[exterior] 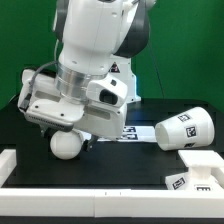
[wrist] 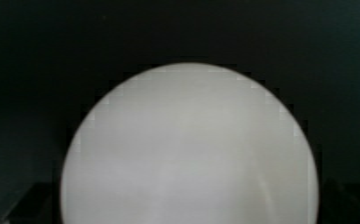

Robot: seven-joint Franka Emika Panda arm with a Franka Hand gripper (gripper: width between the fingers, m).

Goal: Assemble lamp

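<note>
End effector first: it hangs low at the exterior view's left, right over the bulb, whose round white dome fills most of my wrist view. My fingers are hidden behind the wrist housing and the dome, so I cannot tell whether they stand apart or are pressed onto the bulb, nor whether it rests on the black bench or hangs just above it. As I judge it, the step in hand is letting go of the bulb, away from the base, at the exterior view's lower right. To do it well I should keep the dome centred between my fingers, squeeze evenly because a round surface can slip, lift straight up, and pass clear of the shade, lying on its side beyond the base.
</note>
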